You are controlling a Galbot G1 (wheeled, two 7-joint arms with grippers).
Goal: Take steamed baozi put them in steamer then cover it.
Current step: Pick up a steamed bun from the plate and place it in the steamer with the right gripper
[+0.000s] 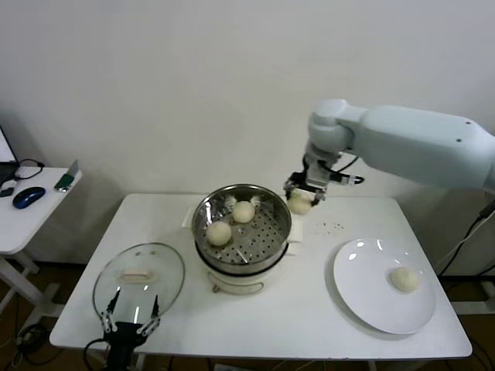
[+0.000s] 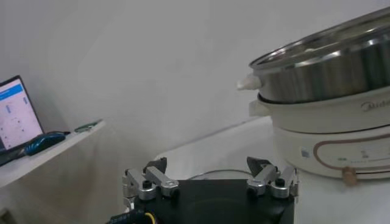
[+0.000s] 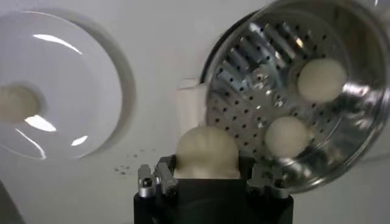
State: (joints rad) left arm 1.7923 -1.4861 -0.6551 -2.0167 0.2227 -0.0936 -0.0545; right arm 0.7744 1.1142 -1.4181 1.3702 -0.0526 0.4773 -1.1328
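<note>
Here, right gripper (image 1: pixel 300 196) holds a bao (image 1: pixel 299 203) in the air just beside the steamer (image 1: pixel 242 229) rim. Two baos (image 1: pixel 219 232) sit inside; one lies on a plate (image 1: pixel 371 297). Left gripper (image 1: pixel 131 318) hangs wide, empty, near the glass lid (image 1: pixel 139 276) on the worktop (image 1: pixel 309 317).

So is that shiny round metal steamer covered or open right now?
Open. The steel steamer basket shows two buns inside, and its round glass lid lies flat on the white table beside it.
</note>
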